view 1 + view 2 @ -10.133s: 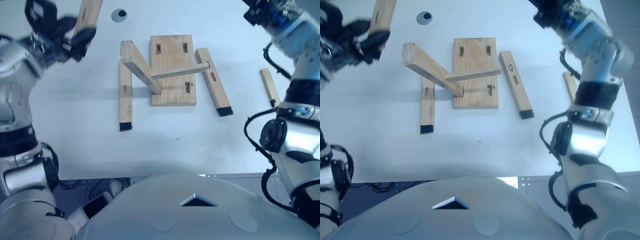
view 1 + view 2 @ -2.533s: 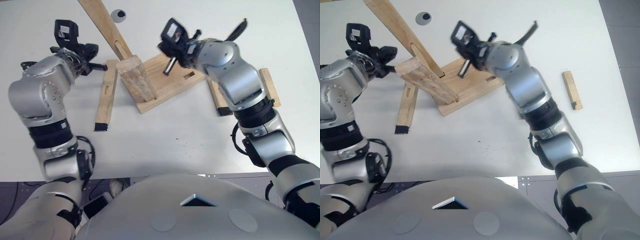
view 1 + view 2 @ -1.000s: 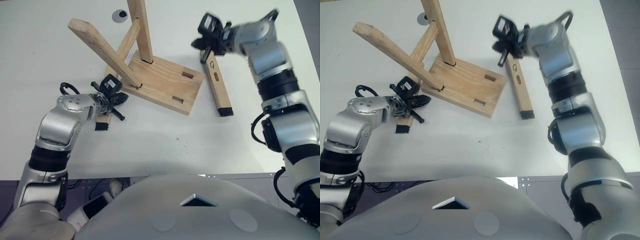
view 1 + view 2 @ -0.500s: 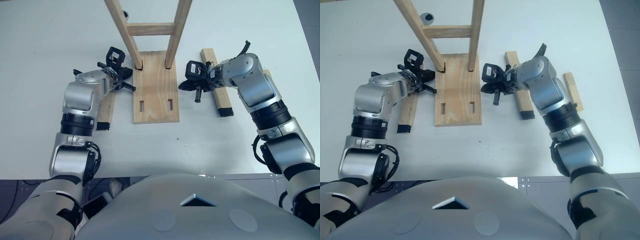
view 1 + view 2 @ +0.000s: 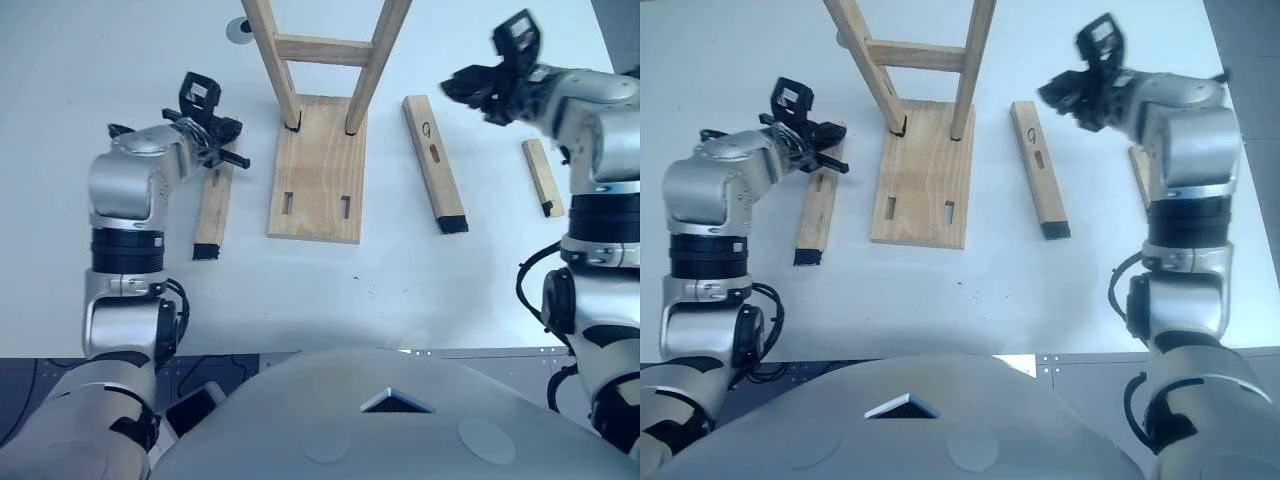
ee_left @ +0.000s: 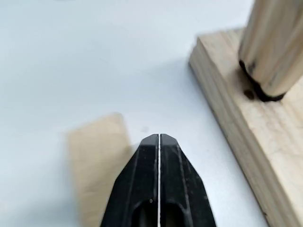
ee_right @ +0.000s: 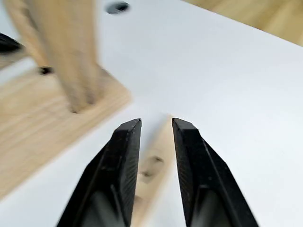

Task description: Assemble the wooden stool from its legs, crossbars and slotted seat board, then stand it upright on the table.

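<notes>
One seat board (image 5: 315,185) lies flat on the counter (image 5: 90,50), two standing legs (image 5: 281,80) in its far slots. Beside it lie two loose legs, lengthwise — the right leg (image 5: 432,160) ahead of our parted right jaws, the left leg (image 5: 211,210) under our left jaws, shut on nothing.

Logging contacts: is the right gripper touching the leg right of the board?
Apart. Left eye view shows bare table between right gripper and that leg.
</notes>
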Robot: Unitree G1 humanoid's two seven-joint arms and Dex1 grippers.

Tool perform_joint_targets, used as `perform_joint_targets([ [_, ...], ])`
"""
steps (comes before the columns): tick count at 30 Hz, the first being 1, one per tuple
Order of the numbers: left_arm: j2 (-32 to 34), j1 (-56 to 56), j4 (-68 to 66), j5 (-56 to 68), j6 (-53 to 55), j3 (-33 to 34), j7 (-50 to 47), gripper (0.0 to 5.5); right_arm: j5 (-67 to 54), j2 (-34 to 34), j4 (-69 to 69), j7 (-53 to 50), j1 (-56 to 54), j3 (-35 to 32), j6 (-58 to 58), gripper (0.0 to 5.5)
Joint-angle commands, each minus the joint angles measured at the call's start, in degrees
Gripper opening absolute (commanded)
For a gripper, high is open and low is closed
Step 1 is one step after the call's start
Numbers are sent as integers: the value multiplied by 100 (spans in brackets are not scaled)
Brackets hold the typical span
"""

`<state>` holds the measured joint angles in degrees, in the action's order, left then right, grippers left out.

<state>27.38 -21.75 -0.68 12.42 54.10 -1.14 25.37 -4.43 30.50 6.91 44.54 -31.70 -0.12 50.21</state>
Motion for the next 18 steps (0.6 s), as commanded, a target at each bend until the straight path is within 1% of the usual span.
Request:
perform_joint_targets([
  [1, 287, 530, 732, -260, -23, 288, -358, 0, -81, 768, -204, 278, 711, -10, 212, 188],
  [3, 129, 867, 1010, -265, -185, 853, -737, 0, -189, 1327, -386, 638, 1003, 12, 333, 222],
  [6, -230, 1275, 1379, -320, -425, 1614, -1390, 0, -103, 1943, 83, 1014, 813, 163, 119, 279],
  [9, -508, 1499, 1624, -268, -770, 2240, -1832, 0, -178, 2149, 234, 1247, 614, 298, 140, 322],
  [10, -575, 1551, 1691, -209, -836, 2355, -1877, 0, -213, 2229, 232, 1367, 674, 358, 161, 341],
  [12, -632, 1568, 1657, -191, -994, 2400, -1923, 0, -172, 2376, 332, 1497, 856, 465, 79, 344],
  [14, -689, 1506, 1607, -176, -1090, 2340, -1925, 0, -191, 2461, 479, 1522, 1078, 432, 41, 344],
  [18, -658, 1500, 1553, -162, -1207, 2236, -1812, 0, -212, 2352, 782, 1244, 1341, 287, -136, 344],
])
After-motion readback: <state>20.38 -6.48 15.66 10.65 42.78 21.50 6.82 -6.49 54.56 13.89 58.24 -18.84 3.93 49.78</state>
